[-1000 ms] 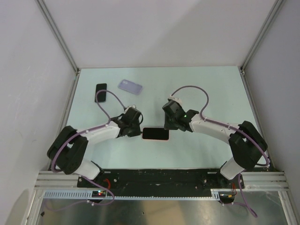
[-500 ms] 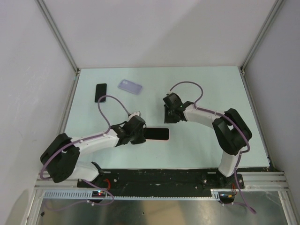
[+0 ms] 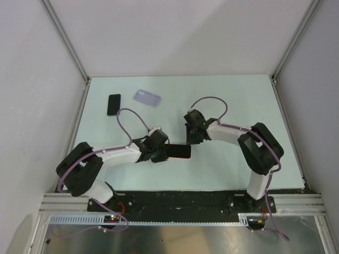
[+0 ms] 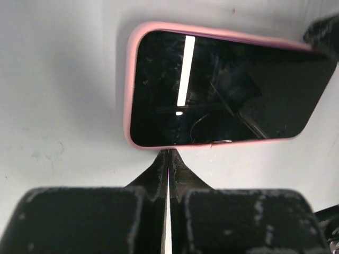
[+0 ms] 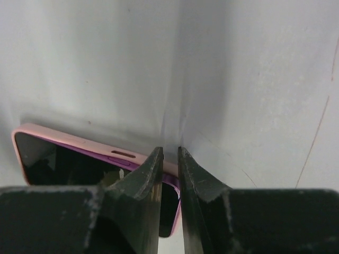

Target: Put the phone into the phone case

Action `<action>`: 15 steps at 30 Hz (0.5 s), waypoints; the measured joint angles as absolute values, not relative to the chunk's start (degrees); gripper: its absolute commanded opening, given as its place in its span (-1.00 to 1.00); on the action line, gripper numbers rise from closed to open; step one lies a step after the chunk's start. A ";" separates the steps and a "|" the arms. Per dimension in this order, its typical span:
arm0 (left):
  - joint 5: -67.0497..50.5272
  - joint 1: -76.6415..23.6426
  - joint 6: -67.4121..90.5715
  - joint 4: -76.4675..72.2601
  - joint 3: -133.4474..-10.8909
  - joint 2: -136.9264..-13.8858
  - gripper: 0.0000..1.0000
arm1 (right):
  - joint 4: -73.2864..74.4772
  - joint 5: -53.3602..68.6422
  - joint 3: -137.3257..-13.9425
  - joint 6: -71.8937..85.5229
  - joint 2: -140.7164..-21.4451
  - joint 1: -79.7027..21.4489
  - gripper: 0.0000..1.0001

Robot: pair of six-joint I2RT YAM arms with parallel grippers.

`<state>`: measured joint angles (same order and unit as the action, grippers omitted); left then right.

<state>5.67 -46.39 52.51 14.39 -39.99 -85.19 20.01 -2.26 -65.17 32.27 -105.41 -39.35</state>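
A phone with a dark screen (image 3: 179,151) lies in a pink case (image 4: 128,95) on the table, near the front middle. In the left wrist view the phone (image 4: 228,90) fills the case. My left gripper (image 3: 165,151) is shut, and its tips (image 4: 168,152) touch the case's long edge. My right gripper (image 3: 189,143) is shut to a narrow slit over the phone's far right corner (image 5: 170,151). There a purple phone edge (image 5: 114,161) shows inside the pink case rim (image 5: 69,138).
A second black phone (image 3: 114,104) lies at the back left. A pale lilac case (image 3: 146,97) lies right of it. Grey walls and metal rails close the table in on three sides.
My left gripper has moved right, up against the phone. My right gripper has come down onto the phone's far right corner.
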 measured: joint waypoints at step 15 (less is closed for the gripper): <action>3.92 -37.76 47.88 14.94 -52.51 -97.01 -1.00 | 19.97 -3.14 -48.29 37.21 -90.19 -49.52 -0.53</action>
